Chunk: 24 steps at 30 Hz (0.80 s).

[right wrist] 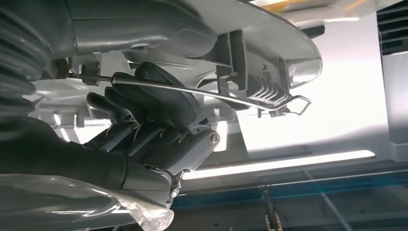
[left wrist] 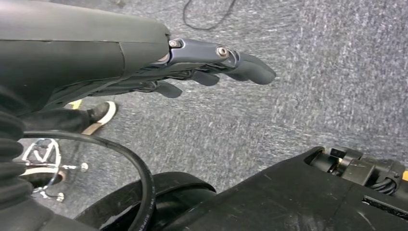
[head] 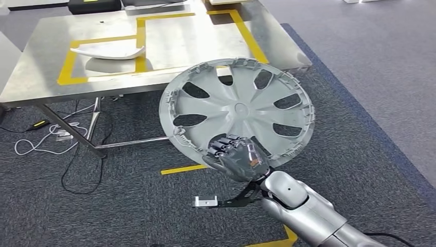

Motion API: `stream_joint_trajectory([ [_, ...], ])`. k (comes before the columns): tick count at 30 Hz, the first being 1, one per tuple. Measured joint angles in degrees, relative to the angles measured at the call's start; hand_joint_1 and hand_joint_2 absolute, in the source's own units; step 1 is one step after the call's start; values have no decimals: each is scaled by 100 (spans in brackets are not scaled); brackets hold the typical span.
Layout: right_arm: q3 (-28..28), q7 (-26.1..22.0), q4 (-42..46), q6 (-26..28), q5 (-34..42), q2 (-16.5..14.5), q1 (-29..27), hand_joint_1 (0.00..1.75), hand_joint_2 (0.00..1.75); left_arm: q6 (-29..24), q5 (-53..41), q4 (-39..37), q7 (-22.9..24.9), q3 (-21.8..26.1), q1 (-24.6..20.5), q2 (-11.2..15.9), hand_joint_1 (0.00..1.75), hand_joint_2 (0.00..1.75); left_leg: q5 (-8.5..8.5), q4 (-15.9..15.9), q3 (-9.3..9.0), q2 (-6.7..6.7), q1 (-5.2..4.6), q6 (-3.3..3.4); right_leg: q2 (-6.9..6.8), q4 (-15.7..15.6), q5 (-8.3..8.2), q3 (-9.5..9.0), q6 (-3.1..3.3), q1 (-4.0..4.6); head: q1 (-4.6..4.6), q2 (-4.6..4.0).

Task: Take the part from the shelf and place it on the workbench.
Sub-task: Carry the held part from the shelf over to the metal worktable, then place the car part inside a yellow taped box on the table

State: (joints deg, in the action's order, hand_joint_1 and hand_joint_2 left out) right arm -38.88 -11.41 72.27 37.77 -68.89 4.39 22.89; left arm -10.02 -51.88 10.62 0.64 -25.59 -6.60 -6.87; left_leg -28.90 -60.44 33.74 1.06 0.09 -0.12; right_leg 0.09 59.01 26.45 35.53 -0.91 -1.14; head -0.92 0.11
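A round grey wheel cover (head: pixel 237 110) with several spoke openings is held up in front of me, its inner face toward the head camera. My right hand (head: pixel 235 157) grips its near rim from below. Seen from the right wrist, the fingers (right wrist: pixel 159 103) curl around the cover's rim (right wrist: pixel 269 57) and its wire ring. The steel workbench (head: pixel 46 62) with yellow tape outlines stands just beyond the cover. My left hand (left wrist: pixel 211 65) hangs over the carpet with straight fingers, holding nothing.
A white curved part (head: pixel 108 51) lies in the workbench's left taped box. Cables (head: pixel 51 136) trail on the carpet under the bench. A small metal bracket (head: pixel 205 201) is mounted on my right wrist. A person's shoe (left wrist: pixel 101 113) stands beside me.
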Motion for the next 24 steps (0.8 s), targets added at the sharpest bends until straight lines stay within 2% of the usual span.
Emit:
stream_joint_trajectory([
  [1, -1, -1, 1, 0, 0, 0, 1, 175, 175, -2, -2, 0, 2, 1, -7, 3, 0, 175, -126, -218, 88, -15, 6, -33, -12, -11, 7, -24, 28, -12, -9, 0],
  [3, -3, -4, -1, 0, 0, 0, -1, 175, 175, -7, -3, 1, 3, 2, -38, 7, 0, 175, -441, -914, 394, -31, 20, -80, -38, -12, 30, -51, 66, -10, -23, -1],
  [4, -5, -7, -2, 0, 0, 0, -2, 175, 175, -8, -3, 2, 2, 2, -58, 9, 0, 175, -543, -1227, 537, -31, 26, -92, -48, -11, 39, -60, 73, -8, -21, -1],
  [5, -9, -10, -3, 0, -1, 0, -2, 175, 175, -8, -5, 3, 2, 2, -71, 9, 0, 175, -542, -1388, 611, -31, 29, -96, -53, -11, 48, -70, 74, -8, -21, -1],
  [6, -13, -13, -3, 0, -1, 0, -2, 175, 175, -8, -9, 4, 2, 2, -74, 9, 0, 175, -429, -1346, 594, -33, 32, -93, -53, -10, 58, -83, 72, -8, -22, -1],
  [8, -20, -14, -3, 0, 0, 0, 0, 175, 175, -7, -19, 4, 3, 0, -51, 10, 0, 175, -6, -733, 333, -41, 35, -62, -48, -11, 82, -123, 54, -8, -22, -1],
  [9, -20, -14, -3, 1, 1, 0, 3, 175, 175, -5, -24, 4, 3, -1, -32, 10, 0, 175, 150, -403, 196, -48, 25, -43, -45, -13, 91, -136, 36, 0, -21, -1],
  [10, -21, -14, -3, 2, 2, 0, 6, 175, 175, -4, -29, 4, 3, -2, -16, 9, 0, 175, 216, -132, 82, -54, 13, -16, -44, -14, 95, -136, 12, 9, -21, 0],
  [13, -24, -22, -4, 7, 2, -1, 19, 175, 175, -1, -42, 5, 3, -1, 1, 0, 0, 175, 136, 118, 0, -49, -9, 65, -65, -37, 81, -103, -79, 24, -17, 0],
  [15, -27, -26, -4, 7, 4, -1, 26, 175, 175, -1, -52, 6, 3, -2, 2, -10, 0, 175, 143, 174, -33, -38, 10, 124, -70, 31, 142, -56, -132, 19, -9, 0],
  [17, -28, -26, -6, 8, 8, 0, 27, 175, 175, 1, -62, 7, 3, -2, 4, -15, 0, 175, 140, 212, -72, -37, 22, 190, -44, 500, 369, 202, -155, 16, -1, 0],
  [19, -28, -26, -17, 9, 6, 0, 15, 175, 175, 3, -68, 7, 3, -2, 10, -15, 0, 175, 109, 211, -90, -36, 10, 241, -24, 1244, 613, 624, -163, 18, 0, 0],
  [20, -28, -26, -27, 9, 5, 0, 7, 175, 175, 5, -70, 7, 3, -2, 13, -15, 0, 175, 91, 210, -107, -34, 5, 255, -22, 1473, 631, 775, -166, 18, -1, 0],
  [21, -28, -26, -37, 9, 4, 0, 4, 175, 175, 7, -71, 7, 3, -2, 17, -14, 0, 175, 69, 209, -134, -29, 1, 260, -21, 1502, 539, 830, -167, 18, -1, 0],
  [22, -28, -26, -45, 9, 4, 0, 4, 175, 175, 10, -71, 7, 3, -2, 19, -15, 0, 175, 40, 208, -172, -22, 0, 256, -21, 1308, 352, 770, -164, 17, 0, 0],
  [23, -28, -26, -50, 8, 6, 0, 6, 175, 175, 13, -72, 7, 2, -2, 21, -16, 0, 175, 4, 206, -218, -14, 0, 243, -22, 954, 112, 626, -154, 17, 1, 0],
  [24, -28, -26, -57, 8, 8, 1, 10, 175, 175, 17, -75, 7, 1, -2, 24, -17, 0, 175, -36, 203, -255, -9, -9, 220, -20, 609, -57, 445, -144, 25, -3, -1],
])
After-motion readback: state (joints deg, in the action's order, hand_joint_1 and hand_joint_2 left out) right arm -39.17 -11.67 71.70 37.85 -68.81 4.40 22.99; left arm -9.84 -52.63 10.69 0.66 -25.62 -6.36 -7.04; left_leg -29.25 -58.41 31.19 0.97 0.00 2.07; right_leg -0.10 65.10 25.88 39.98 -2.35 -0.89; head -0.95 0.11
